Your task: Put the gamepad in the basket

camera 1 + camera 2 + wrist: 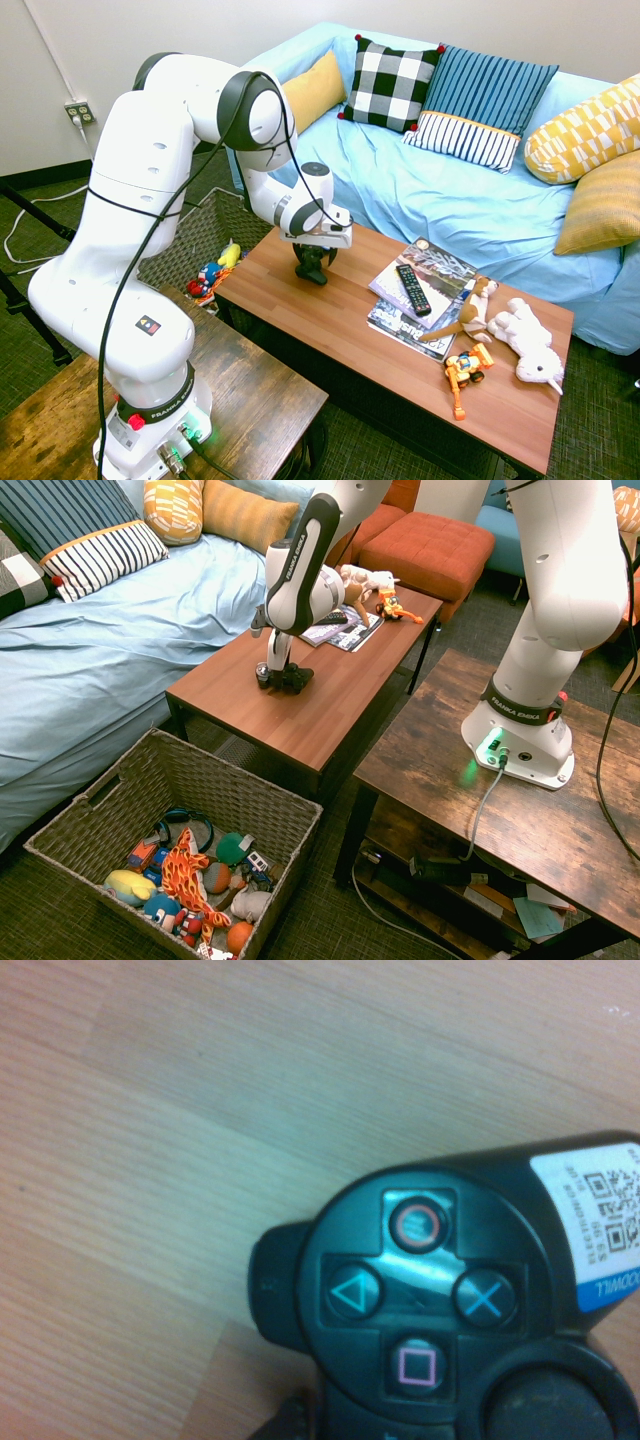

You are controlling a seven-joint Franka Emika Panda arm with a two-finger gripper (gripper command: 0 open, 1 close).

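Gripper: the gripper (313, 262) is pointing straight down over the gamepad (312, 268), jaws standing wide on either side of it; whether the fingers are touching it is hard to tell.
Gamepad: it is lying on the wooden coffee table (340, 320), near the basket end; its four symbol buttons (418, 1295) are showing close up.
Basket: the basket (250, 805) is sitting on the floor beside the table's end, holding toys.

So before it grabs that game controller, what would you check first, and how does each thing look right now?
1. Gripper open: ok.
2. Gripper directly over the gamepad: ok.
3. Gripper pointing straight down: ok.
4. Fingers low enough on both sides of the gamepad: cannot tell.
5. Gamepad lying apart from the remote and magazines: ok.
6. Room left in the basket among the toys: ok.
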